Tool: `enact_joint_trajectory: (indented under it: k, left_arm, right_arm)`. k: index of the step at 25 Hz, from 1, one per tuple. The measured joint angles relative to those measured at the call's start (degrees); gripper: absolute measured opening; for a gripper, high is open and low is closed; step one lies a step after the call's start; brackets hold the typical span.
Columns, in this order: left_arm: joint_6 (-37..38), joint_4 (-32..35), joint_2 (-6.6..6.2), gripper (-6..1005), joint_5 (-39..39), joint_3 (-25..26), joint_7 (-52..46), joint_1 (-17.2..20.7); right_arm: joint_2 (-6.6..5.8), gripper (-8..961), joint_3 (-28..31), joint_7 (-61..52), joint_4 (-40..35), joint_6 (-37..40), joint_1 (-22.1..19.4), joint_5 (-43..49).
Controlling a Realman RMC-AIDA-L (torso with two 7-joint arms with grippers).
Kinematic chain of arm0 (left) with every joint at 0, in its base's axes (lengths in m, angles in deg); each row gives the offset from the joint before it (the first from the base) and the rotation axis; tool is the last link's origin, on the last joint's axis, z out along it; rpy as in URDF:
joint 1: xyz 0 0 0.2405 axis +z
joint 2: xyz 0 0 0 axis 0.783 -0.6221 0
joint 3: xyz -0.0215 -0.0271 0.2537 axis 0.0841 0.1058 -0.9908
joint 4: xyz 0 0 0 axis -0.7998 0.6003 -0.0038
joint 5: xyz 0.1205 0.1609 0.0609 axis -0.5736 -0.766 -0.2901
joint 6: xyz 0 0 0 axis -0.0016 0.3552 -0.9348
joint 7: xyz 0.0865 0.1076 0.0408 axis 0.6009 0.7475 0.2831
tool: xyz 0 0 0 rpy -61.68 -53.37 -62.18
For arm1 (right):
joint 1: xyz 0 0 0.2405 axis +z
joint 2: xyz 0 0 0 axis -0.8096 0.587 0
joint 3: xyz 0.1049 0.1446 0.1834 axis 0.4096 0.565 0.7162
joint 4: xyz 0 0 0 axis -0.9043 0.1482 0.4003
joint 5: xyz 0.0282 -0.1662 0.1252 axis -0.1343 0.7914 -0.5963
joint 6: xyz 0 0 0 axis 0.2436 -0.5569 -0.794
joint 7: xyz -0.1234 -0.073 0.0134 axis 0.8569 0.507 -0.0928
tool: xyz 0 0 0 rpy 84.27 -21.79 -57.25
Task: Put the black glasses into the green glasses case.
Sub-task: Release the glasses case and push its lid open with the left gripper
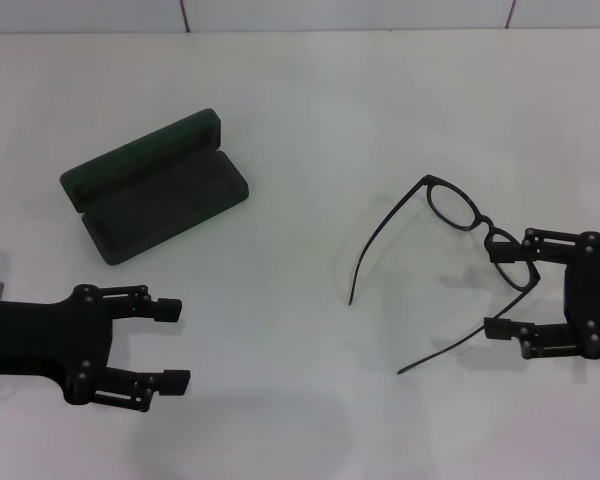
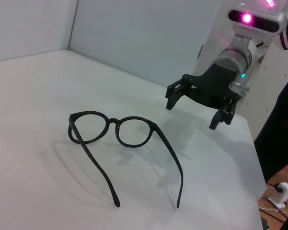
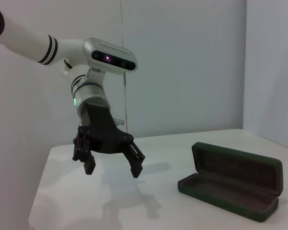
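- One pair of black glasses sits on the white table, temples unfolded, on the robot's right.
- One green glasses case lies open well to the left, lid raised, dark lining empty.
- Two grippers: the right gripper has its fingers spread wide, just beside the frame's lens end; the left gripper is also spread wide, near the case.
- Pale walls surround the table.
- No lettering is legible.
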Motion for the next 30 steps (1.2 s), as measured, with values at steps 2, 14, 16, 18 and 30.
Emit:
enact_joint_trajectory:
  k: [2, 14, 16, 18, 30]
  left_arm:
    - [0.0, 0.0, 0.0, 882, 0.0, 0.0, 0.0, 0.0]
    - [-0.2, 0.0, 0.0, 855, 0.0, 0.0, 0.0, 0.0]
    - [-0.2, 0.0, 0.0, 851, 0.0, 0.0, 0.0, 0.0]
    - [-0.2, 0.0, 0.0, 846, 0.0, 0.1, -0.2, 0.0]
    - [-5.9, 11.1, 0.36, 819, -5.3, 5.4, -22.7, -5.3]
  right_arm:
    - [0.0, 795, 0.0, 0.0, 0.0, 0.0, -0.1, 0.0]
    - [0.0, 794, 0.0, 0.0, 0.0, 0.0, -0.1, 0.0]
    - [0.03, 794, 0.0, 0.0, 0.0, -0.1, -0.1, 0.0]
    - [0.07, 794, 0.0, 0.0, 0.0, -0.1, -0.1, 0.0]
    - [0.17, 793, 0.0, 0.0, 0.0, 0.0, -0.1, 0.0]
